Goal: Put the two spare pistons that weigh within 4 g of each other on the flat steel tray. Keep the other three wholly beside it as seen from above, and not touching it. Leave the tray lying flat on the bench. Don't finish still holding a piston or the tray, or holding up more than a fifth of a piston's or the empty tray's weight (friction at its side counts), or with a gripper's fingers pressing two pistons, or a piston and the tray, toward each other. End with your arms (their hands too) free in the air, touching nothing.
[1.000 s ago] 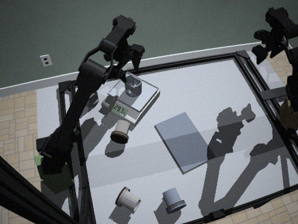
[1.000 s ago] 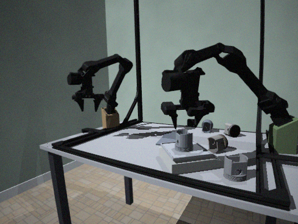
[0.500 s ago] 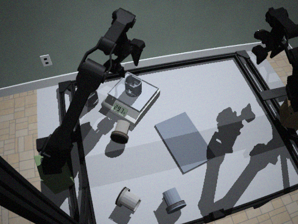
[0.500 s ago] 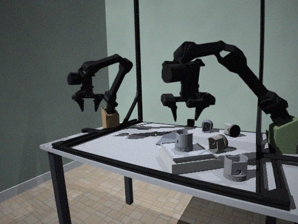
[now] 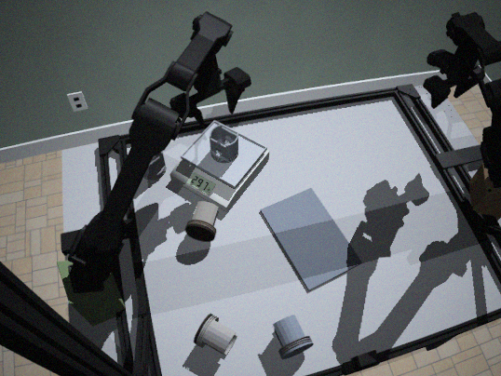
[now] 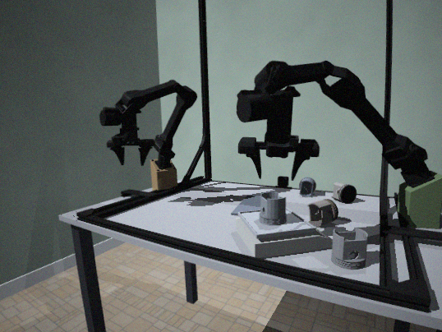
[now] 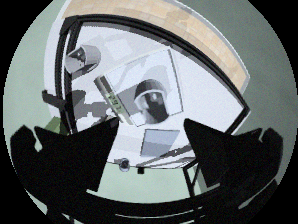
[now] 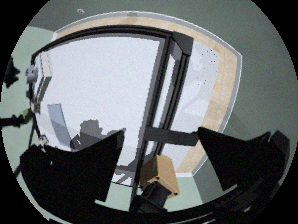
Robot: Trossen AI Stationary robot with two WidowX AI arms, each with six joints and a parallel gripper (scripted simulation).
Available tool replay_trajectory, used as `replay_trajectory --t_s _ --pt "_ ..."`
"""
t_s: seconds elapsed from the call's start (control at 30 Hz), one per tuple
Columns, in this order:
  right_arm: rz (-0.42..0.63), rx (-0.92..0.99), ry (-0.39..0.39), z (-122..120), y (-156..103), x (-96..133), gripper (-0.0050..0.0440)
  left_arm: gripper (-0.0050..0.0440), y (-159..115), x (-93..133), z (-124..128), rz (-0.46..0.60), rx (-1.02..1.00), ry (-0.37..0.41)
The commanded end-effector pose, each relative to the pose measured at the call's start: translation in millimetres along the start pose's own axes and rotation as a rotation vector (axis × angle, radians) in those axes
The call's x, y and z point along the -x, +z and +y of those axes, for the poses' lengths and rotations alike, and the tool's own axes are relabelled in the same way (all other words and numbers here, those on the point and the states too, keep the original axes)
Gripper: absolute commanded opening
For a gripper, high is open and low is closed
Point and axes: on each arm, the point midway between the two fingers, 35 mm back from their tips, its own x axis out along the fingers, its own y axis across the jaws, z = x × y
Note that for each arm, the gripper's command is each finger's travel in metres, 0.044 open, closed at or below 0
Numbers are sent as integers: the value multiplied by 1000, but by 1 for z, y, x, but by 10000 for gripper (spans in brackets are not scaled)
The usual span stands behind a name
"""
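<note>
Now, near the bench's far-left corner, the grey metal cylindrical piston [image 5: 224, 145] [image 6: 273, 209] [image 7: 151, 103] is left upright on the scale, its reading best noted untouched, the black left gripper [image 5: 215, 114] [image 6: 277, 179] [image 7: 152, 121] held wide above.

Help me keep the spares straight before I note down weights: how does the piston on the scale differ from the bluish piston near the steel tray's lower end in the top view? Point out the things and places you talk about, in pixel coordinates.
The piston on the scale [image 5: 224, 145] [image 6: 273, 209] stands upright; the bluish piston [image 5: 291, 336] lies on its side. The first rests on the scale's pan, the second directly on the bench. The first looks plain grey, the second bluer. Both are off the tray.
</note>
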Motion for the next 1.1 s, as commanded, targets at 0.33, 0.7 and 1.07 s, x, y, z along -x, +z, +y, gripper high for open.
replay_trajectory --t_s 0.33,0.7,1.07 --pt "-1 4 5 1 0 0 440 378 0 0 -1 -43 -312 45" --pt "-1 4 5 1 0 0 440 378 0 0 -1 -75 -548 77" --pt "-1 4 5 1 0 0 440 378 0 0 -1 -114 -836 116"
